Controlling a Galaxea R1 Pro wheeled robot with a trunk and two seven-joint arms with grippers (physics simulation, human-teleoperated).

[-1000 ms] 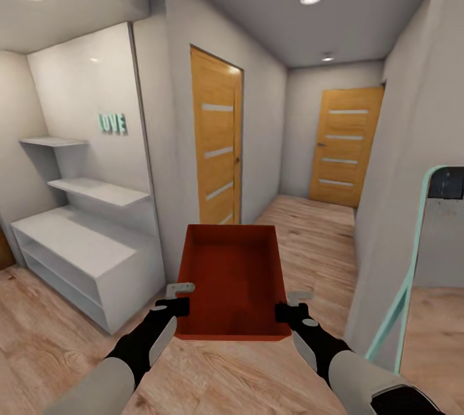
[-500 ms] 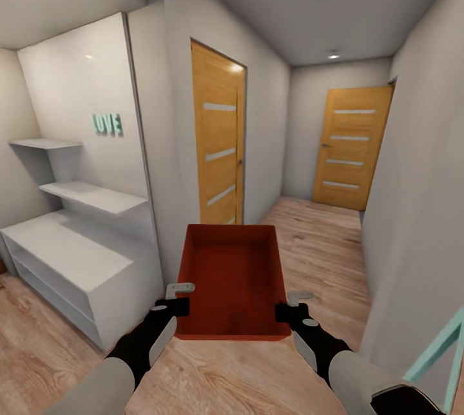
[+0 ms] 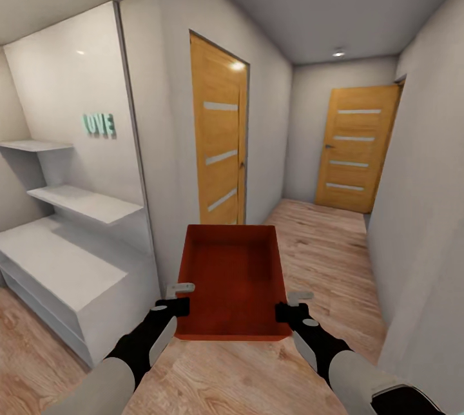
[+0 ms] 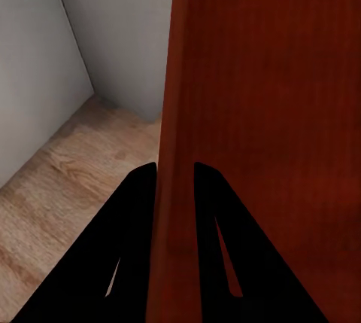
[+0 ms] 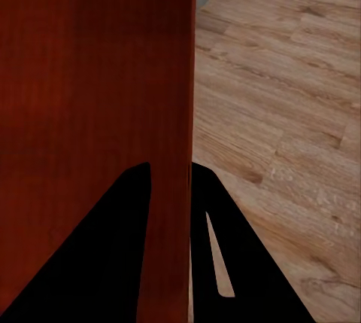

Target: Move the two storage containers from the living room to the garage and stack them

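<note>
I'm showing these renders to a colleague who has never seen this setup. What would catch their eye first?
First, the orange-red storage container, held out low in the middle of the head view, the left gripper clamped on one side wall and the right gripper on the other. Next, two orange wooden doors: the near door in the left wall and the far door at the hallway's end. The teal LOVE letters sit above white shelves at left.

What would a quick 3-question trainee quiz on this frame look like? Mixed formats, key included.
1. True or false: the storage container is held by both grippers.
2. The floor under the robot is: A) dark concrete B) light wood planks C) carpet.
3. Fill in: the left gripper pinches the container's ____.

Key: 1 true, the right gripper also clamps a wall. 2 B. 3 side wall.
</note>
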